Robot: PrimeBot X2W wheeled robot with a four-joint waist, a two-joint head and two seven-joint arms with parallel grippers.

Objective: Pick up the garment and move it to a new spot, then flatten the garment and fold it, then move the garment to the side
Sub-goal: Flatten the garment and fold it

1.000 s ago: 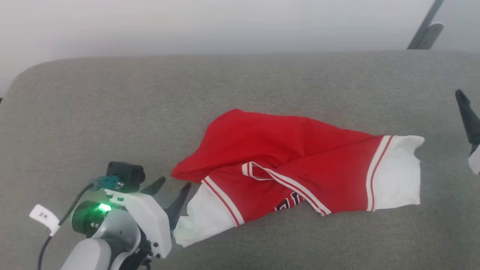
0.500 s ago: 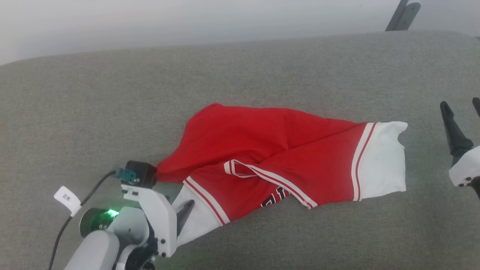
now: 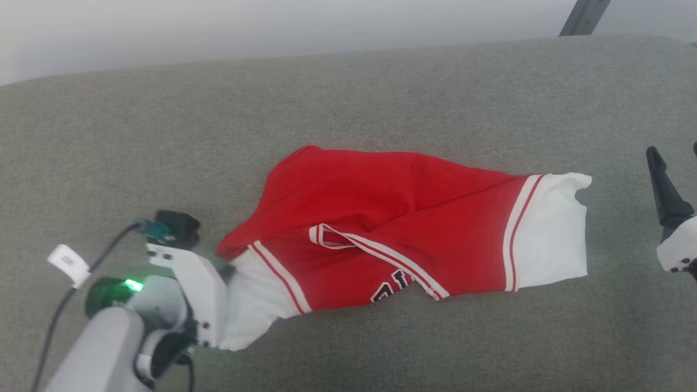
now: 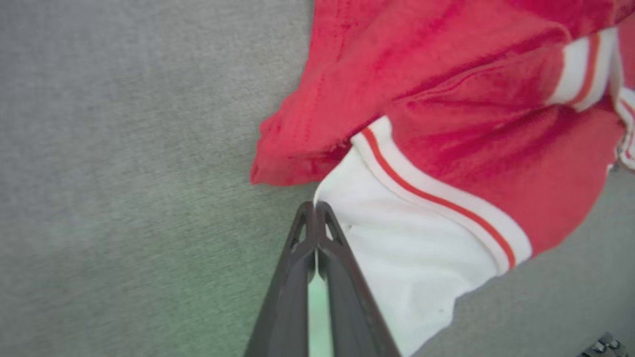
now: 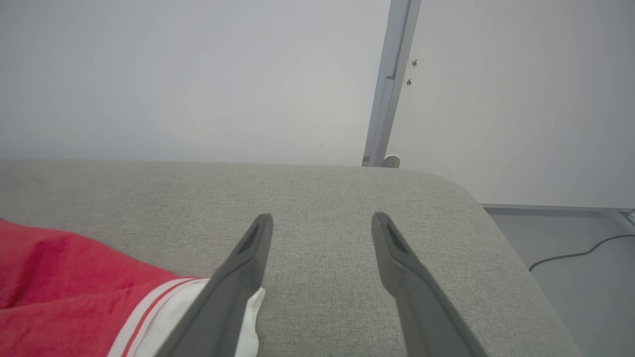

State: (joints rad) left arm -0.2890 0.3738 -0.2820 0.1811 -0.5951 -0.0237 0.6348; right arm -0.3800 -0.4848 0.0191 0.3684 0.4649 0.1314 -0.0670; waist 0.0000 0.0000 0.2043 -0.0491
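Note:
The garment (image 3: 403, 223) is a red shirt with white sleeve ends and red-and-white striped bands, lying crumpled across a grey upholstered surface (image 3: 348, 98). My left gripper (image 4: 313, 206) is shut, and its fingertips pinch the edge of the garment's near white sleeve (image 4: 397, 238) just below a red fold. In the head view the left wrist (image 3: 185, 283) covers those fingers at the sleeve's left end. My right gripper (image 5: 322, 218) is open and empty, hovering just right of the far white sleeve end (image 3: 550, 228). Its left finger (image 5: 233, 287) overlaps that sleeve (image 5: 168, 307).
The grey surface (image 5: 317, 198) rounds off at its right corner, with floor and a black cable (image 5: 570, 253) beyond. A grey metal post (image 5: 392, 84) stands against the pale wall behind. A cable with a white tag (image 3: 68, 261) trails from my left wrist.
My left gripper has gone from open beside the near white sleeve to shut on its edge, and that end has shifted left. The head camera moved. The right gripper stays open.

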